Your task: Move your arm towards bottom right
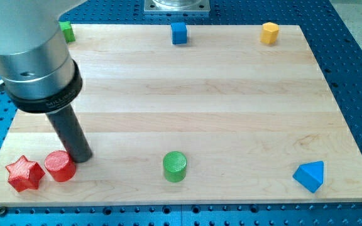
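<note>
While my tip (82, 157) rests on the bench (231, 113) near its lower left corner in the view, the travel toward the bottom right appears not yet begun, or barely so. No gripper is fitted: the arm ends in a plain dark rod, so nothing can open, close or hold. Touching or almost touching the tip on the view's left side sits the red cylinder (60, 166), and just beyond it, farther to the view's left, lies the red star (24, 173). To the view's right of the tip, at about the same height on the bench and well apart from it, stands the green cylinder (175, 166). Much farther to the view's right, close to the bench's lower right corner, lies the blue triangular block (310, 176), which marks the region the task names. Far above the tip along the view's top edge are a green block (66, 31), partly hidden by the arm, a blue cube (179, 32) and a yellow block (269, 32).

Judged from this layout, the step in hand is the start of the sweep. The next move calls for sliding rightward and slightly toward the view's bottom; a straight line would likely meet the green cylinder, so passing just above it seems prudent.
</note>
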Controlling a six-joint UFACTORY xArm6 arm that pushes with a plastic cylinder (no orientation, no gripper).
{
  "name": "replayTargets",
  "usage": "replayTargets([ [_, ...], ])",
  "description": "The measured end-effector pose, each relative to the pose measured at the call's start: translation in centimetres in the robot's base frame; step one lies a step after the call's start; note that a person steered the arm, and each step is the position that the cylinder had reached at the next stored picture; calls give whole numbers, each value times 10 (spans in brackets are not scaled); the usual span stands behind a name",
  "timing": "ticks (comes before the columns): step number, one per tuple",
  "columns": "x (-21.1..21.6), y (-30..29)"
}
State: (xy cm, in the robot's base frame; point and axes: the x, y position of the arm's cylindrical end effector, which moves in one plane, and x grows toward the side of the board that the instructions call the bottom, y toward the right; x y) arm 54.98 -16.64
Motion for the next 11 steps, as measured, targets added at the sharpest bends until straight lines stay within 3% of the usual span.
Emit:
replayTargets([
  [1, 0, -9],
  [2, -19, 24],
  [4, -77, 197],
  [5, -88, 249],
  [8, -14, 342],
  [9, -2, 371],
  [10, -2, 437],
  [11, 49, 438],
])
